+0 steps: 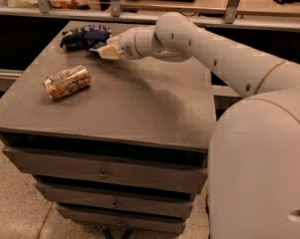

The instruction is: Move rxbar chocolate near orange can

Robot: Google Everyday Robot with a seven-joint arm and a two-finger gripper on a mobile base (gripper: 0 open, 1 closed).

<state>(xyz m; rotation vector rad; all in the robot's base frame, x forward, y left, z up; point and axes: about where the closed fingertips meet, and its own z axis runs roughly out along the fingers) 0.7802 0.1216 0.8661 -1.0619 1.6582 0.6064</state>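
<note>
Jaws at the bar (96,47), the desk's (139,108) eleven o'clock, just beside the bag (83,34); grip I cannot tell; they could drag the bag along, or set the sideways can (67,82) at seven o'clock rolling.

The orange can (67,82), orange-gold w/ pale marks, lies on its side on the counter (139,108), in the left-front part, its long axis approx. left-right, the right end a bit further back. The rxbar chocolate (96,47) is small w/ dark wrapper, only partly visible, at the back-left of the counter, right at the tip of the gripper (107,52) and well apart from the can. If it rests on the counter, cannot tell.
</note>
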